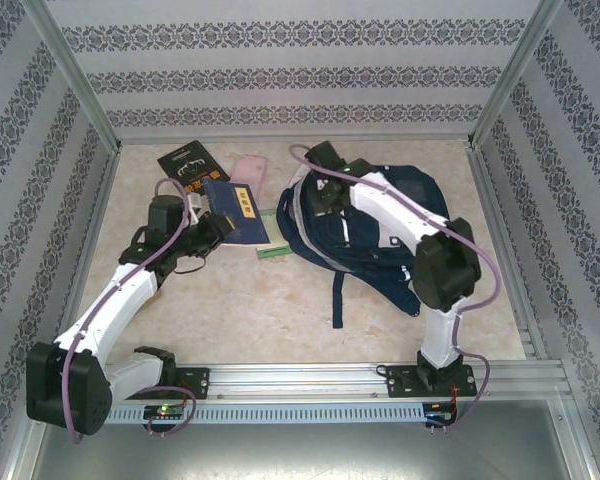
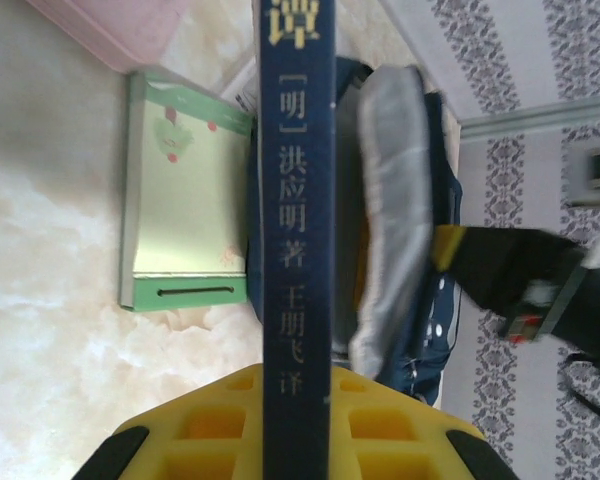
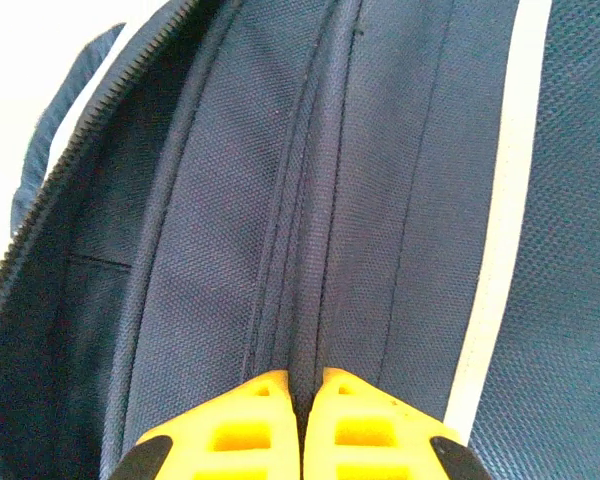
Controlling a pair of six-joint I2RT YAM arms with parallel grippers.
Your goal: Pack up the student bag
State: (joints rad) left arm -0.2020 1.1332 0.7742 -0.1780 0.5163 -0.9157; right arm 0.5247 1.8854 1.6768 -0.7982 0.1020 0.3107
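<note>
Your right gripper [image 3: 305, 400] is pinched together on a seam ridge of the student bag [image 3: 400, 200]. The zipper [image 3: 40, 220] gapes to its left, with the interior too dark to read. Your left gripper [image 2: 295, 425] is clamped on a navy book [image 2: 295, 200], which hides part of the bag's mouth just right of it. A green notebook [image 2: 185, 200] lies left.

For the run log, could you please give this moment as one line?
left gripper shut on navy rectangular book | right gripper shut on dark navy fabric backpack | book outside backpack
</note>
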